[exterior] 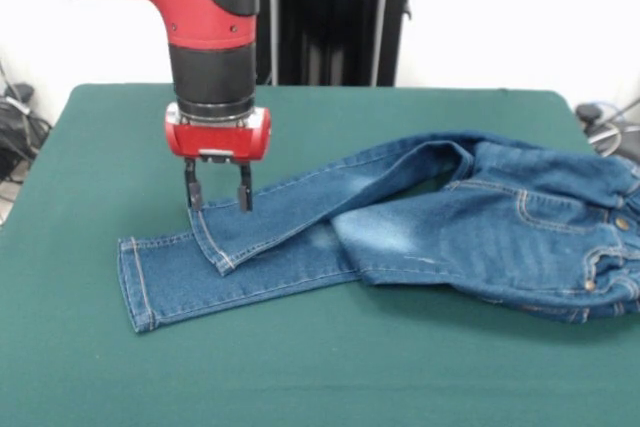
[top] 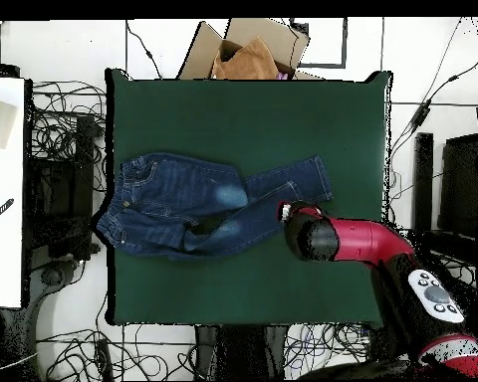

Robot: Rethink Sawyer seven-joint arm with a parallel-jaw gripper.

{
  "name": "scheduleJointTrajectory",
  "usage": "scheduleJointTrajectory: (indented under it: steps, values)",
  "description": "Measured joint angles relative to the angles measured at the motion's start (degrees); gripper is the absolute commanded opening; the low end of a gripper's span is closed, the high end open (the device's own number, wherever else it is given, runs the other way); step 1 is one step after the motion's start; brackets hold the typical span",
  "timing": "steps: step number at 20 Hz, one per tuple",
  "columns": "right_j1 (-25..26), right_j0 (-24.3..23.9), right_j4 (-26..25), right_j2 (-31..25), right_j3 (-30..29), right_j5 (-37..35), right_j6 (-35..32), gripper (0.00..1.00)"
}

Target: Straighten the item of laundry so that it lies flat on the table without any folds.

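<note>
The small blue denim jeans (exterior: 450,227) lie on the green table (exterior: 300,367), waistband at the right edge and legs reaching left. One leg lies crossed over the other, and the seat is bunched with folds. My gripper (exterior: 216,195) points straight down with its fingers apart, the tips at the far edge of the upper leg's cuff, holding nothing. In the overhead view the jeans (top: 203,199) lie left of centre on the table (top: 243,109), with the waist over the left edge. The arm's red head (top: 318,237) hides the gripper there.
The black pedestal (exterior: 335,17) stands behind the table's far edge. A cardboard box (top: 248,50) sits beyond the table's top edge in the overhead view. Cables (top: 59,129) lie around the table, and a white board (top: 4,189) is at the left.
</note>
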State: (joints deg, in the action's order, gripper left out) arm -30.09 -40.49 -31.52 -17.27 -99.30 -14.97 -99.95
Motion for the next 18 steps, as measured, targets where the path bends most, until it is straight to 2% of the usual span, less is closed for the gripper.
scheduleJointTrajectory:
  steps: [18]
  values:
    - [5.7, 2.7, -2.0, 0.0, 4.8, -0.1, 0.0, 1.00]
